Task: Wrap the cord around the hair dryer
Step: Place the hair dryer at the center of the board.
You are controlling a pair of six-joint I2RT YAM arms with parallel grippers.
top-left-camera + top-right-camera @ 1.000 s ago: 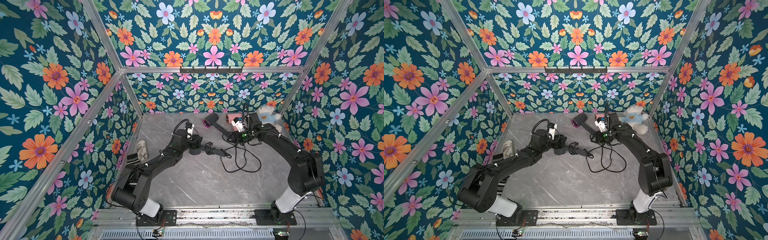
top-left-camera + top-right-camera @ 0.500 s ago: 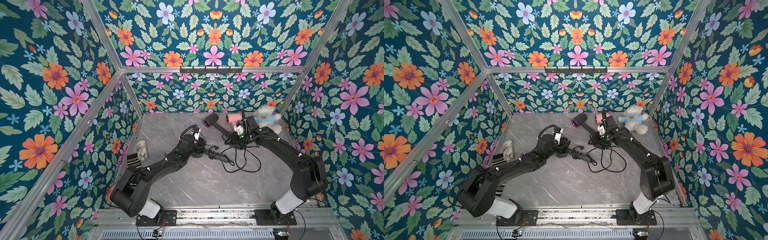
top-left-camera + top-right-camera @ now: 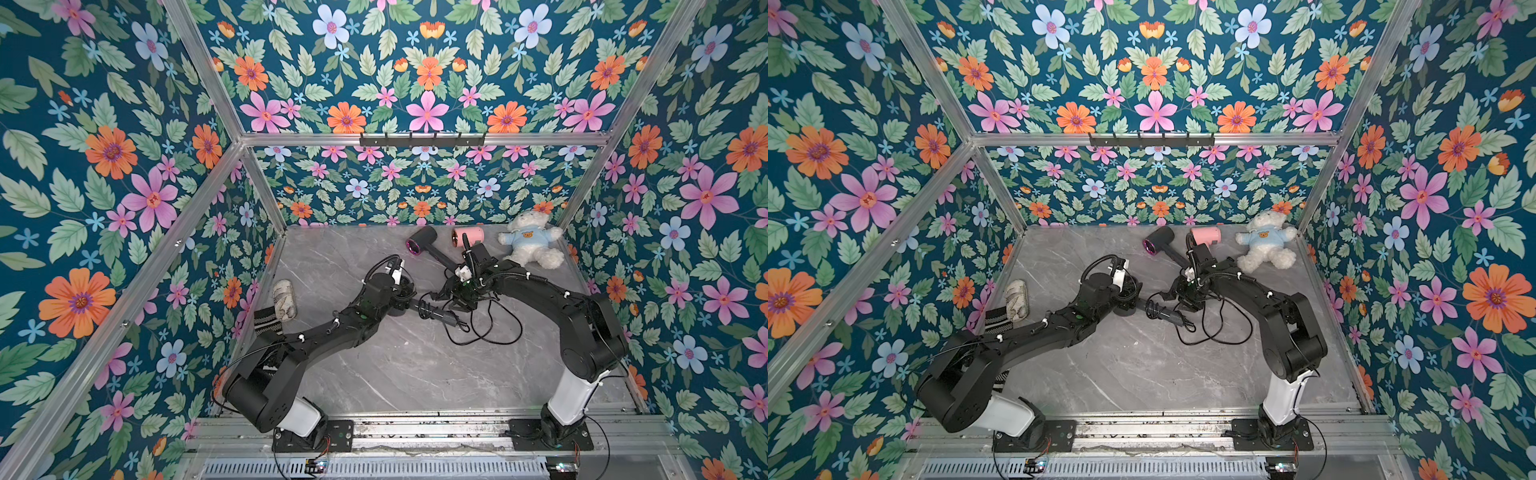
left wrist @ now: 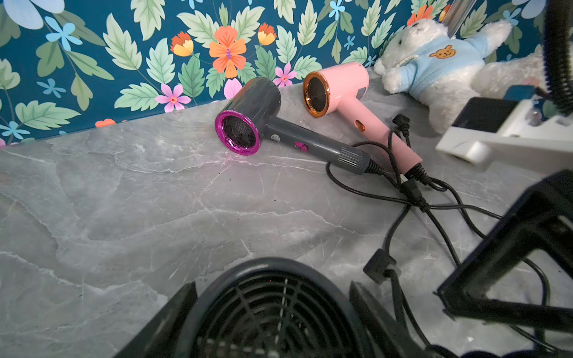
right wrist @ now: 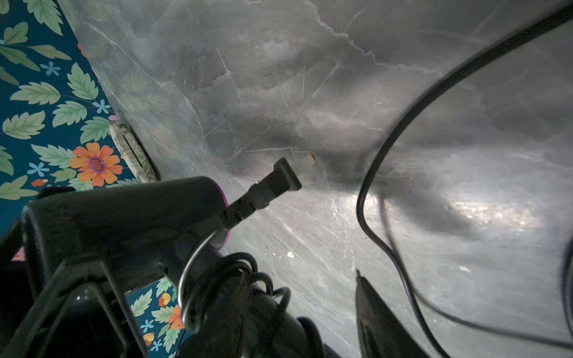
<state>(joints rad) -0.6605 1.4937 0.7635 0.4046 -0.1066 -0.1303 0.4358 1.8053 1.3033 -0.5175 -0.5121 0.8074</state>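
The black hair dryer (image 3: 436, 312) is held up above mid-table. My left gripper (image 3: 405, 297) is shut on its round head; the rear grille (image 4: 273, 313) sits between the jaws. A few turns of the black cord (image 3: 424, 306) coil round the handle (image 5: 235, 297). The other dryers' cords lie in loose loops on the table to the right. The plug (image 5: 280, 179) sticks out past the head. My right gripper (image 3: 442, 301) is at the handle with its jaws spread and nothing in them. One finger (image 5: 372, 310) shows apart from the handle; the other is hidden.
A grey dryer with a magenta ring (image 3: 419, 243), a pink dryer (image 3: 469, 237) and a white teddy bear (image 3: 528, 247) lie along the back wall, their cords tangled nearby (image 4: 412, 192). A patterned pouch (image 3: 284, 299) and a striped item (image 3: 266, 322) lie by the left wall.
My right gripper has moved down and left to the dryer's handle, and its jaws have spread wider. My left gripper has shifted the dryer slightly right, still holding its head.
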